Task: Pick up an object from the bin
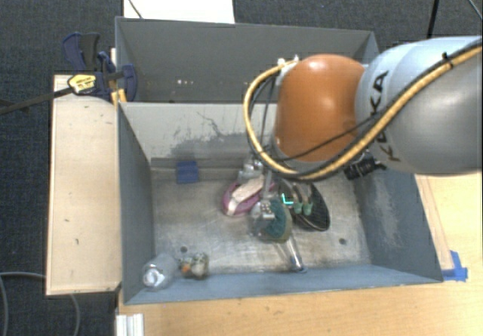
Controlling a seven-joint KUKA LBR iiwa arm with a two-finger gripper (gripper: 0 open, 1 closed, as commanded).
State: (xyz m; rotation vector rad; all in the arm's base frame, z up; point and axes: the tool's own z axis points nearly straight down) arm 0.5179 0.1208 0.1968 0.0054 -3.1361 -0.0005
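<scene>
Nearest me, in the lower left of the bin point(139, 206), lie a clear crumpled bit point(154, 276) and a small brownish lump point(195, 265). At mid-frame the tool point(266, 206) hangs over a teal rounded thing point(276, 224), with a pink-purple piece point(240, 196) just to its left. I cannot tell whether the tool is apart or together. Farther back sits a blue block point(186, 171).

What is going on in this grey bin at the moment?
A KUKA arm reaches in from the right. Its gripper is low over a small cluster in the middle of the grey bin: a pink and purple thing, a teal round thing and a black oval thing. Whether it holds any of them cannot be told. A blue block lies apart, towards the back left.
</scene>
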